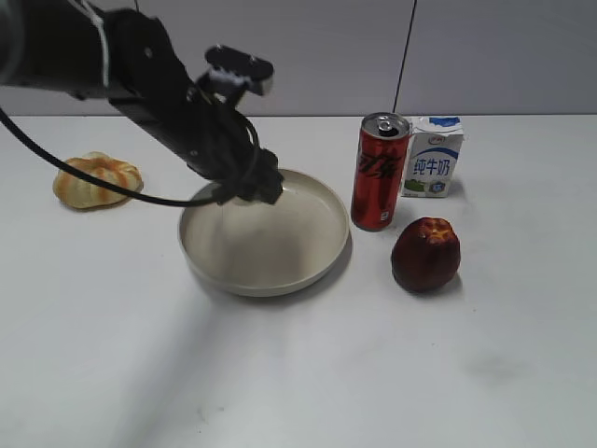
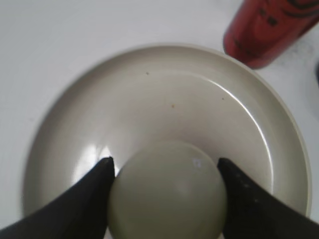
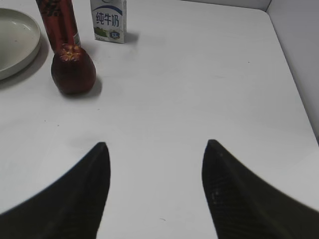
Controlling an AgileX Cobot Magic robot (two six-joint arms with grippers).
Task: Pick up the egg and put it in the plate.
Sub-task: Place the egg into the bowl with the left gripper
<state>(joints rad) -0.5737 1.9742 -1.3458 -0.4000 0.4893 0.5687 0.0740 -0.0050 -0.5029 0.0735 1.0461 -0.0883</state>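
The pale cream egg (image 2: 167,194) sits between the two black fingers of my left gripper (image 2: 164,172), which is shut on it. It hangs over the beige plate (image 2: 164,89), above the plate's inside. In the exterior view the left gripper (image 1: 250,189) is over the far rim of the plate (image 1: 280,271), and the egg is hidden by the fingers. My right gripper (image 3: 154,149) is open and empty over bare table; it does not show in the exterior view. The plate's edge shows in the right wrist view (image 3: 20,45).
A red soda can (image 1: 379,171) and a small milk carton (image 1: 434,156) stand right of the plate. A dark red apple (image 1: 425,253) lies in front of them. A golden-brown bread roll (image 1: 96,179) lies at the far left. The table is white.
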